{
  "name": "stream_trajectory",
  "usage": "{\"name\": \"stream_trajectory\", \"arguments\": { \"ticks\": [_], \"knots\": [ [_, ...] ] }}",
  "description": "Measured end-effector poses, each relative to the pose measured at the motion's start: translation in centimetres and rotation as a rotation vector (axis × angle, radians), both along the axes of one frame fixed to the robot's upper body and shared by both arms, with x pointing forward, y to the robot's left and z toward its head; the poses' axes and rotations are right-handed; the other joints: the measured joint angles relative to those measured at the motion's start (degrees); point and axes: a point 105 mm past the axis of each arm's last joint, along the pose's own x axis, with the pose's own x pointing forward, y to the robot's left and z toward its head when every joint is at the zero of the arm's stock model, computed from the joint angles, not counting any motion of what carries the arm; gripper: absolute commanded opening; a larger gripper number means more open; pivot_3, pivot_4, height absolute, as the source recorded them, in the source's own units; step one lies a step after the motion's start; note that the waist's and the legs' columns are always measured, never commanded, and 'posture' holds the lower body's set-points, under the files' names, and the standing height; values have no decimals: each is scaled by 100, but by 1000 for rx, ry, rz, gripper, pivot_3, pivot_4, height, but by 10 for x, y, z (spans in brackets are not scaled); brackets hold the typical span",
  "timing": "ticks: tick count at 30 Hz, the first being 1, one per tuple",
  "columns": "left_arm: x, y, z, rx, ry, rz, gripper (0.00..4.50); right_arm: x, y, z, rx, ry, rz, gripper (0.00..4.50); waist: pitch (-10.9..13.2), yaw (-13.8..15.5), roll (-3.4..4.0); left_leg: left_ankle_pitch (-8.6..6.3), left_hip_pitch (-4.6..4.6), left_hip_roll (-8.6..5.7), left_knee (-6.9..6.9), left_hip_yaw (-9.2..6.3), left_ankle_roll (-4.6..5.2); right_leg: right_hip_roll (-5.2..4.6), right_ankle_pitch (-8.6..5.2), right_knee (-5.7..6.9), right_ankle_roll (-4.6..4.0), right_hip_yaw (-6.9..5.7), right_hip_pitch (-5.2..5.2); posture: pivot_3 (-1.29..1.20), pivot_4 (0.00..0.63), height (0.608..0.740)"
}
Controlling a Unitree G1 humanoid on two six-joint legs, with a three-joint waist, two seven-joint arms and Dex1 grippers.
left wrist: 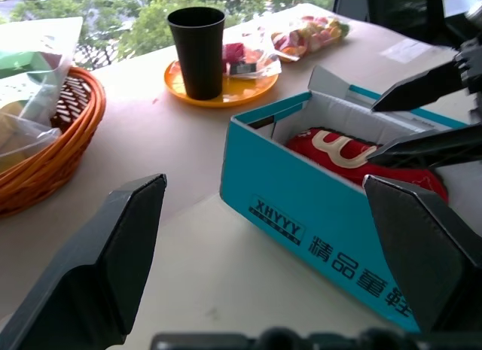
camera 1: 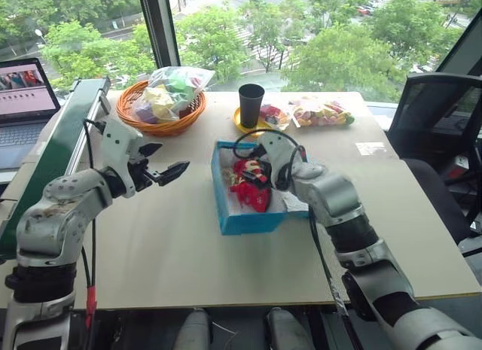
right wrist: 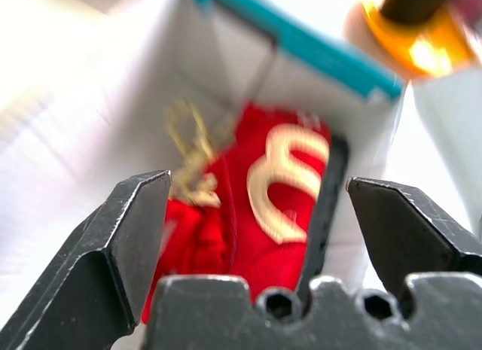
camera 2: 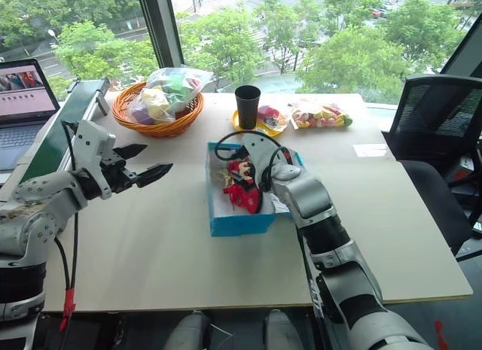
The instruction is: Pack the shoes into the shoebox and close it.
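**Red shoes lay in open blue box, both jaws wide**

The soft red shoes, marked with pale curly figures, were seen lying inside the rectangular blue cardboard box, white within, on the smooth pale desk. The right gripper was held over the box, its black jaws spread wide above the shoes, nothing held. The left gripper was held beside the box, well apart, jaws wide and empty. A woven basket stood behind.

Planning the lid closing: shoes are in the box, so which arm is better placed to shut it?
Probably right: the right gripper hangs open over the shoebox; the left gripper is off to its side.
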Motion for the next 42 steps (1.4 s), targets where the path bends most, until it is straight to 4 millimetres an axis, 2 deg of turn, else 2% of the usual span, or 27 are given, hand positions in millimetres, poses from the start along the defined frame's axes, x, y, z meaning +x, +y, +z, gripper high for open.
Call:
{"name": "stream_trajectory", "arguments": {
  "ticks": [4,6,8,10,15,17,23,29,36,42],
  "knots": [
    [4,30,-8,31,12,156,4500,-20,18,10,135,-11,201,4479,0,-1,0,0,-1,-1,4,0,0,-2,0,-2,0,0,4,0,150,734],
    [3,45,-13,24,11,241,4500,-28,20,21,224,-28,297,4479,1,11,0,0,-1,-1,3,0,0,-3,0,-1,0,-1,3,0,150,734],
    [1,70,-17,3,-21,375,4500,-35,19,36,279,-81,366,4479,1,30,0,0,2,2,3,-1,0,-1,0,3,0,-2,2,0,150,734],
    [-3,89,-19,-2,-43,464,4500,-37,20,39,287,-97,392,4479,1,26,0,0,5,2,2,-1,0,-1,0,4,-1,-2,3,0,150,734],
    [-27,156,-38,-53,-87,757,4500,-48,29,40,325,-104,486,4479,1,12,0,0,12,4,-2,1,-1,-4,1,4,-1,-1,4,0,150,734],
    [-37,174,-44,-84,-104,831,4500,-51,33,41,347,-104,514,4479,0,39,-1,0,12,3,1,1,-1,-4,1,5,-2,-2,5,0,150,734],
    [-46,193,-52,-134,-137,882,4500,-56,46,40,355,-138,561,4479,-5,93,-9,0,17,-2,2,-1,-2,-10,1,4,-2,-8,13,0,150,734],
    [-35,203,-72,-211,-105,888,4500,-53,46,39,324,-199,550,4479,-7,79,-13,0,16,-1,0,-1,-2,-7,1,5,-2,-10,10,0,150,734],
    [-25,219,-60,-228,-155,901,4500,-51,42,24,302,-187,516,4479,-10,36,-18,0,17,-1,-1,0,-2,-9,1,7,-2,-9,9,0,150,734],
    [-21,221,-68,-218,-149,892,4500,-49,41,23,299,-194,487,4479,-10,44,-18,0,17,0,-1,0,-2,-8,1,9,-2,-10,8,0,150,734]
  ]
}}
